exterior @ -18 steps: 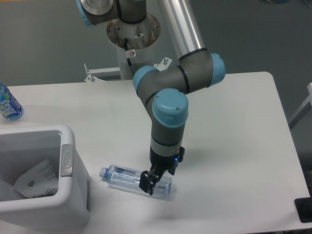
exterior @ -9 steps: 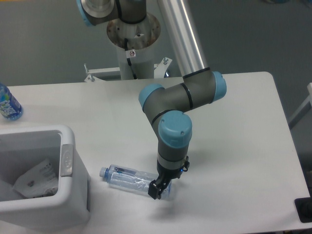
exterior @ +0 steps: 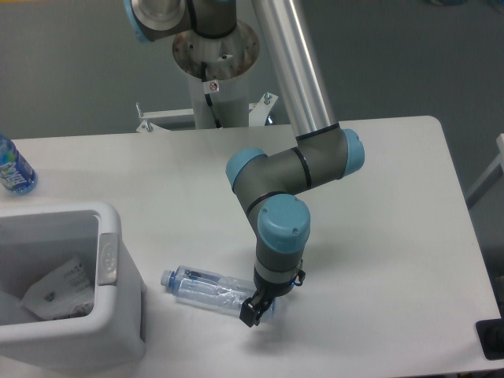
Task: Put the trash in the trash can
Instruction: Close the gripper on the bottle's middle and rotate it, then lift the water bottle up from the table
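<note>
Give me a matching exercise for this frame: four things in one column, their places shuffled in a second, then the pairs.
1. clear bottle
2. sandwich package
3. blue-labelled bottle
4. gripper

A. inside the trash can
B. at the table's far left edge
C. lying on its side on the table
D. low at the clear bottle's base end

Pairs: 1-C, 2-A, 3-B, 4-D
</note>
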Action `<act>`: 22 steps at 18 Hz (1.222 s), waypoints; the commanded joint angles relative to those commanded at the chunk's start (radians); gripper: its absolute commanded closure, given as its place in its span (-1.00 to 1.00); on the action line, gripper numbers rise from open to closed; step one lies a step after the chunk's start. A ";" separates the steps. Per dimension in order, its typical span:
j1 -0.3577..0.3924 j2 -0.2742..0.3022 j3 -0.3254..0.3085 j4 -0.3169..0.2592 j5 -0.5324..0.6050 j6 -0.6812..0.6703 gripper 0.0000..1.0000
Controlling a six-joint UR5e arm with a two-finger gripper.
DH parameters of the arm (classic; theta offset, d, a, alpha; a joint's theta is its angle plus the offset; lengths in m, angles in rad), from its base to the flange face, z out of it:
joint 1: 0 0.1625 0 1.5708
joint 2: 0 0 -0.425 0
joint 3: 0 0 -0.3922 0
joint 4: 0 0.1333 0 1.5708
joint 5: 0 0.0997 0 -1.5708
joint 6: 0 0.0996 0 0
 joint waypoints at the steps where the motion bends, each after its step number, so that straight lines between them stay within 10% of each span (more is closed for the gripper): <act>1: 0.000 -0.002 0.000 0.000 0.000 0.000 -1.00; 8: -0.015 -0.020 0.005 0.002 0.000 0.000 -0.97; 22: -0.023 -0.011 -0.005 0.003 0.000 0.012 -0.02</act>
